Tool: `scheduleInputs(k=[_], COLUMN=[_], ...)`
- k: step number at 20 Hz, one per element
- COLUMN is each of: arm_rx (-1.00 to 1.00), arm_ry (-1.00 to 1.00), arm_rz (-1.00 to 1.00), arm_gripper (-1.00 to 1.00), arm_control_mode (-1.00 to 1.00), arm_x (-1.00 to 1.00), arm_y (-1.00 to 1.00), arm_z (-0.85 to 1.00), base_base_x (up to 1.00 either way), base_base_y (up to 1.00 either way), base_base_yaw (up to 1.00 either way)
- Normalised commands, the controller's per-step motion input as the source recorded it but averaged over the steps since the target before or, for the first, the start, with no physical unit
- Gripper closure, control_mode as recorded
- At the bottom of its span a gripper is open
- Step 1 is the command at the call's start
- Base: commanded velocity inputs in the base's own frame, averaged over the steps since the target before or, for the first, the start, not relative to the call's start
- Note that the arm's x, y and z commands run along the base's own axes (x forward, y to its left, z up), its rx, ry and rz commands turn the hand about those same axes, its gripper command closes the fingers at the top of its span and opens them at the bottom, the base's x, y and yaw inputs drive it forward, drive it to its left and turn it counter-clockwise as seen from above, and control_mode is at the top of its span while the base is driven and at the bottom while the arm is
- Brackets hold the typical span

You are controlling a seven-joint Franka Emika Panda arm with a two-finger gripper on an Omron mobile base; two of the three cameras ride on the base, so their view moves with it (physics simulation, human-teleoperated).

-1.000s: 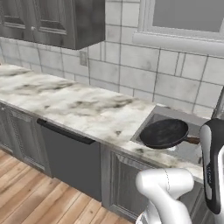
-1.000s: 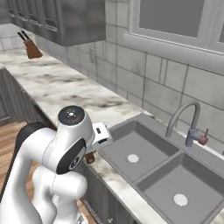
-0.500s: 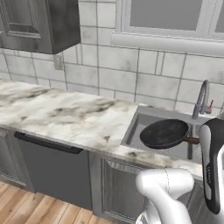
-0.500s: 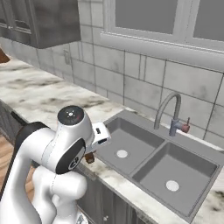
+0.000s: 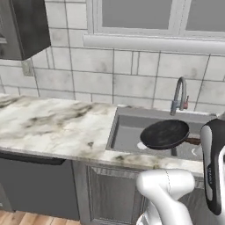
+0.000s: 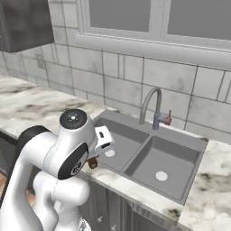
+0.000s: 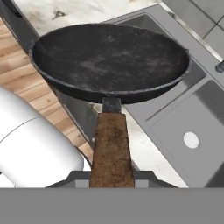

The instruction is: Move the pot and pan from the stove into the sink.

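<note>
My gripper (image 7: 111, 177) is shut on the brown handle (image 7: 111, 146) of the pan (image 7: 109, 57), a shallow black frying pan held level in the air. In the left base view the pan (image 5: 165, 134) hangs in front of the sink (image 5: 127, 132), over its front part, below the faucet (image 5: 179, 94). The sink (image 6: 151, 151) has two grey basins, each with a round drain, and the handle's brown end (image 6: 92, 163) pokes out beside my arm near the left basin's front rim. The pot and the stove are out of view.
A marble counter (image 5: 48, 123) runs to the left of the sink and continues on its right (image 6: 212, 180). A dark upper cabinet (image 5: 22, 26) hangs at the upper left, and a window sill (image 5: 154, 44) sits above the tiled wall. Grey cabinet fronts (image 5: 110, 193) lie below.
The whole picture has shifted: the base has turned to the right, so the sink now lies straight ahead. The pan stays in my grip, in the same place relative to the arm.
</note>
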Motion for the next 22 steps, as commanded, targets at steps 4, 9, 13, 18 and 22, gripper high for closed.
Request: scheduleInputs(k=[4,9,13,18,22], arm_rx=[0.0,0.0,0.0,0.0,0.0], arm_ry=[0.0,0.0,0.0,0.0,0.0], arm_rz=[0.0,0.0,0.0,0.0,0.0], arm_gripper=[1.0,1.0,1.0,1.0,1.0], arm_control_mode=[1.0,1.0,1.0,1.0,1.0], arm_x=[0.0,0.0,0.0,0.0,0.0], arm_y=[0.0,0.0,0.0,0.0,0.0], arm_z=[0.0,0.0,0.0,0.0,0.0], base_base_x=[0.0,0.0,0.03,0.03,0.0], base_base_y=[-0.02,-0.01,-0.01,-0.07,-0.12], base_base_yaw=[-0.4,-0.41,-0.42,-0.41,-0.3])
